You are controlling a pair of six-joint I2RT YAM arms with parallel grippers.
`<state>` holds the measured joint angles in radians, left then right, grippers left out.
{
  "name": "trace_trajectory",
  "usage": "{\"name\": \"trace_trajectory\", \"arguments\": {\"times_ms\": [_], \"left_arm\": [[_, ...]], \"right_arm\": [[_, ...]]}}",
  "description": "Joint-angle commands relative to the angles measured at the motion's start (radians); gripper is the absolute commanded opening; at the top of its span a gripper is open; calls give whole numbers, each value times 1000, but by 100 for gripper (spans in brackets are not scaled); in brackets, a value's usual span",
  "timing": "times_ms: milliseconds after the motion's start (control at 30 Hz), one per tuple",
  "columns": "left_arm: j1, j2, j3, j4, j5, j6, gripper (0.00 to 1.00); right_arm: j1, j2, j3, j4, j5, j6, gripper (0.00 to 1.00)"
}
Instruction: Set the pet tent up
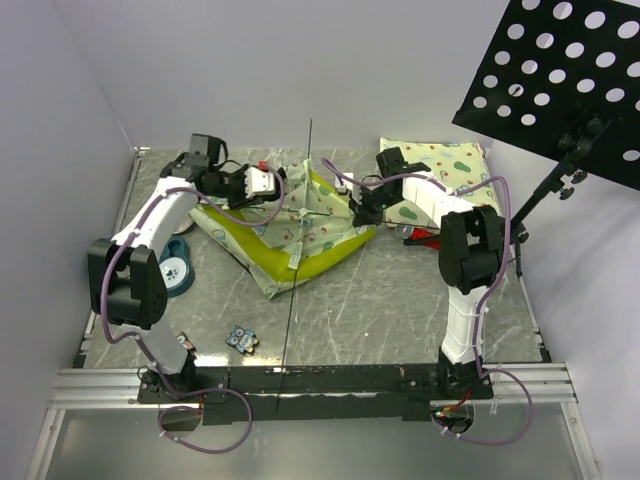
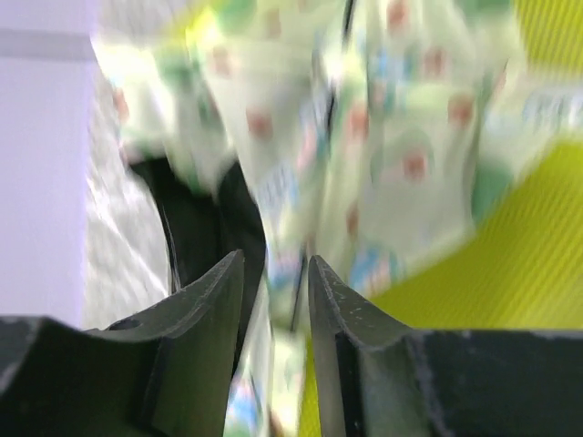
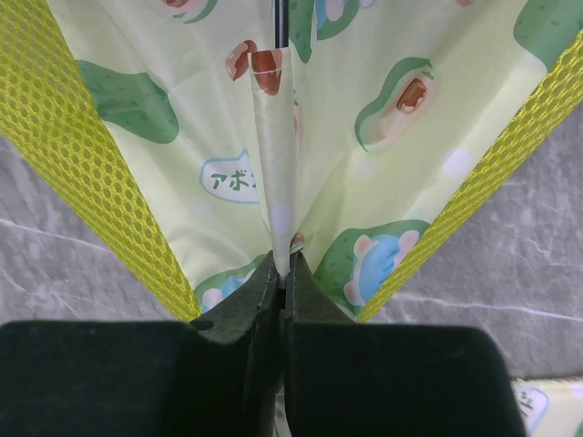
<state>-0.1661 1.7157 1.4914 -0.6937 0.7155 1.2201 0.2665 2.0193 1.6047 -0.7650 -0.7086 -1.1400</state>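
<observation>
The pet tent (image 1: 300, 228) lies collapsed in the middle of the table, cream-green avocado print with lime-yellow panels. A thin black pole (image 1: 297, 270) runs across it from back to front. My left gripper (image 1: 276, 190) is at the tent's back left; in the left wrist view its jaws (image 2: 276, 266) stand narrowly apart with blurred tent fabric (image 2: 383, 137) and a dark pole line between them. My right gripper (image 1: 362, 212) is at the tent's right side, shut (image 3: 284, 264) on a raised fold of printed fabric (image 3: 273, 164) between yellow mesh strips (image 3: 82, 164).
A flat avocado-print mat (image 1: 445, 172) lies at the back right. A blue paw-print bowl (image 1: 177, 272) sits by the left arm, and a small toy (image 1: 240, 340) near the front left. A black perforated stand (image 1: 560, 80) overhangs the right. A red object (image 1: 425, 238) lies by the right arm.
</observation>
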Motion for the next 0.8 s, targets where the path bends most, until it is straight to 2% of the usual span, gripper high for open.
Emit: {"name": "trace_trajectory", "arguments": {"times_ms": [0, 133, 233, 600, 667, 767], "left_arm": [[-85, -99, -60, 193, 157, -132, 39], [-139, -151, -72, 238, 170, -166, 43], [-193, -171, -86, 298, 118, -205, 46], [-342, -107, -77, 330, -111, -114, 45], [-355, -96, -76, 335, -152, -102, 41], [-363, -81, -45, 307, -175, -110, 15]], "right_arm": [[8, -83, 41, -13, -95, 49, 0], [13, -158, 63, -39, -129, 100, 0], [14, -204, 77, -69, -150, 131, 0], [68, -303, 90, -85, -184, 220, 0], [79, -312, 92, -82, -192, 221, 0], [89, -321, 92, -66, -192, 235, 0]]}}
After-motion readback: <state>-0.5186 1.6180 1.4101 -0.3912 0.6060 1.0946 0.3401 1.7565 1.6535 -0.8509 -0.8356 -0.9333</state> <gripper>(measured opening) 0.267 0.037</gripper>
